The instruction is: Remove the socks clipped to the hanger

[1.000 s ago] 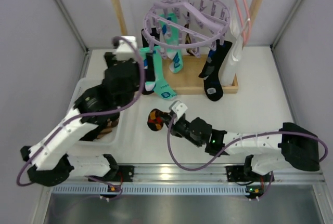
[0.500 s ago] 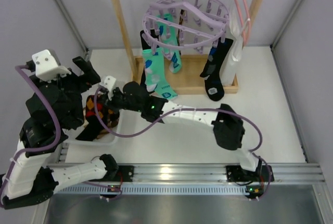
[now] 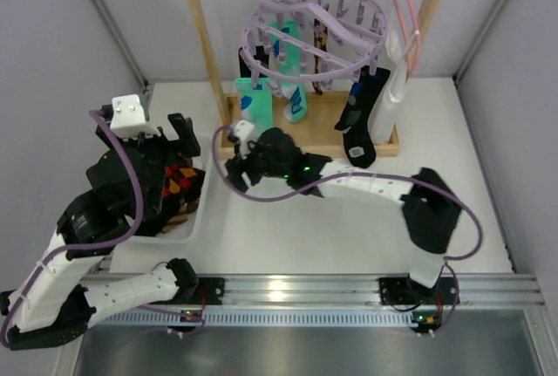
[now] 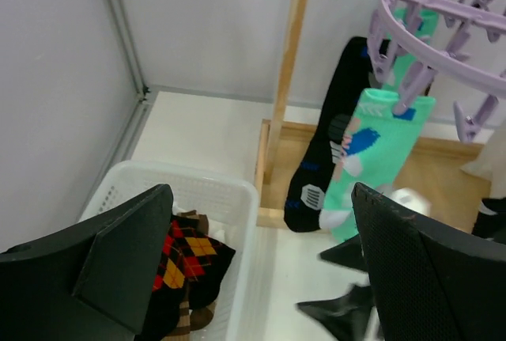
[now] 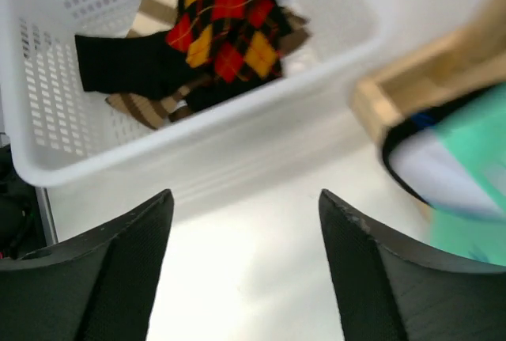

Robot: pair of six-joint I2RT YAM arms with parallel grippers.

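— Up at twelve o'clock in the overhead view we see the hanger (image 3: 314, 31) hooked on the wooden rack (image 3: 201, 36), with the socks (image 3: 255, 111) clipped round its ring: mint-green, teal and black ones. What do the wrist cameras add?

— From the left wrist we see the mint-green sock (image 4: 371, 151) and a black sock (image 4: 326, 159) dangling from pegs side by side, the black one at nine o'clock of the green. The right wrist looks at a slant across the table to the white basket (image 5: 47, 143), where a red-and-yellow argyle sock (image 5: 229, 40) lies over a brown-striped sock (image 5: 146, 107). From above, the left arm (image 3: 105, 210) hides part of that pile.

— Any writing?

— We find a white patch (image 4: 312, 196) with marks near the black sock's toe, too small to read.

— And the arms?

— The left gripper (image 4: 261, 198) hangs over the basket's rim, at about nine o'clock on the table (image 3: 349, 219), fingers spread wide with nothing between them. The right arm (image 3: 375, 186) stretches from its base at five o'clock toward the rack's near left corner. The right gripper (image 5: 245, 198) hovers above the table between basket and rack base, fingers likewise parted and holding nothing.
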